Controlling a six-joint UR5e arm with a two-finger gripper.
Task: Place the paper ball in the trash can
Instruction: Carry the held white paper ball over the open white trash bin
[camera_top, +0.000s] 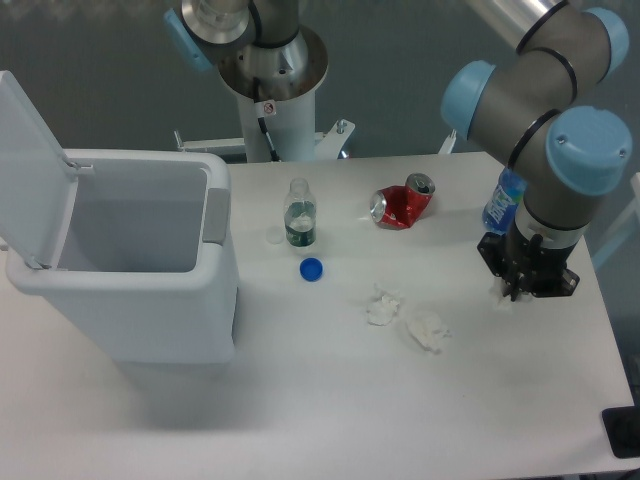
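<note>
- Ball (499, 297) is held in the gripper at 3 o'clock, far from the bin (130, 300).
- Gripper (520, 290) is high over the table; its fingers pinch the ball.
- Bin waits at 9 o'clock, lid (30, 160) up.
- Nothing binned yet: carry and drop remain.

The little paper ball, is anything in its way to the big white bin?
The small white paper ball sits at the gripper. Between it and the open white plastic trash can lie two flatter paper wads, a blue cap and a clear bottle.
</note>
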